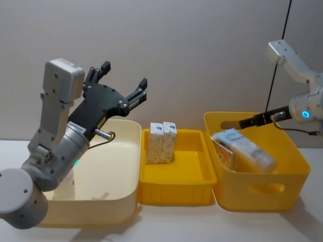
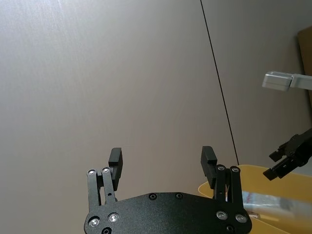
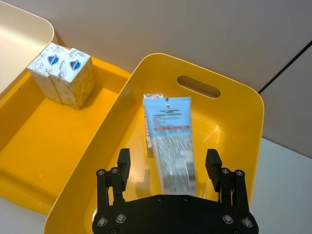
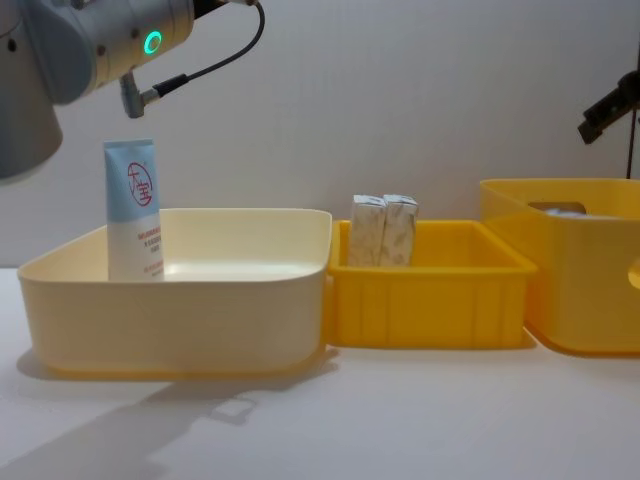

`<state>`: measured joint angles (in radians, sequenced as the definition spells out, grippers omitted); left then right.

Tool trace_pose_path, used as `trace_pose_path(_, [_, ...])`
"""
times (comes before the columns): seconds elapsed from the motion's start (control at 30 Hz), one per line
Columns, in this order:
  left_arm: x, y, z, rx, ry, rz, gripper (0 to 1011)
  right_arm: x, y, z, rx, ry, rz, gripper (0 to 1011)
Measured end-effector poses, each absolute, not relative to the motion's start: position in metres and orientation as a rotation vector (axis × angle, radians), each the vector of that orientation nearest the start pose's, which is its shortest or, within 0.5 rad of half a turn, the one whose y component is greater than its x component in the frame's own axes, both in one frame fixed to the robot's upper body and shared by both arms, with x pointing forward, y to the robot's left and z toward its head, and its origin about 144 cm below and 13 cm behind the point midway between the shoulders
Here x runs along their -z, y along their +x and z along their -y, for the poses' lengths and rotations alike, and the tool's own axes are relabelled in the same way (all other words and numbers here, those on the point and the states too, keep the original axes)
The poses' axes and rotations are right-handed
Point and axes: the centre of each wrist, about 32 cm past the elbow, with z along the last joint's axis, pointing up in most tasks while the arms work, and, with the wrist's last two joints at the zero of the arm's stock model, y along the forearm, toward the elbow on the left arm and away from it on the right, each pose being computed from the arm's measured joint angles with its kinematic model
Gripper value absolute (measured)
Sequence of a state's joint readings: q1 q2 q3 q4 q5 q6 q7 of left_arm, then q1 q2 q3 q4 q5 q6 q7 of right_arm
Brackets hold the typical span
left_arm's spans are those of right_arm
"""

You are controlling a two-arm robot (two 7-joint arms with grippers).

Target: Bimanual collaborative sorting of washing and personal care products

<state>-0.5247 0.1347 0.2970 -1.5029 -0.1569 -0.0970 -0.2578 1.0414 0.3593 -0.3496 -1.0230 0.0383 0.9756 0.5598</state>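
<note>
A pale blue tube (image 4: 132, 205) with a red round logo stands upright in the cream bin (image 4: 230, 290), against its left wall. My left gripper (image 1: 124, 74) is raised high above that bin, open and holding nothing, and faces the wall (image 2: 162, 158). Two small cartons (image 1: 162, 142) stand side by side in the shallow yellow tray (image 1: 194, 174). Another pale tube (image 3: 170, 141) is dropping beside a carton (image 3: 148, 127) into the deep yellow bin (image 3: 243, 146). My right gripper (image 3: 168, 165) hovers open just above that tube, not touching it.
The three containers stand in a row, touching, on a white table (image 4: 400, 420). A grey wall runs close behind them, with a thin black cable (image 1: 275, 75) hanging down it on the right. Bare table lies in front of the bins.
</note>
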Motion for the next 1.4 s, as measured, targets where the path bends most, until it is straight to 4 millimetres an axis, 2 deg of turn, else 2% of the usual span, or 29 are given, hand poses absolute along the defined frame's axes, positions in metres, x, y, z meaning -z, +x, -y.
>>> trace_pose_path(0.1, [-1.3128,0.5671,-0.1752,-1.001,-0.282,0.450,1002,-1.4235,0.6670,0.3059,1.183,-0.662,-0.302,1001])
trace_pose_path(1.4, [-1.3128,0.5672,-0.1753,-1.001,-0.282,0.450,1002,-1.4297,0.6728,0.3076,1.155,-0.682,-0.342,1001])
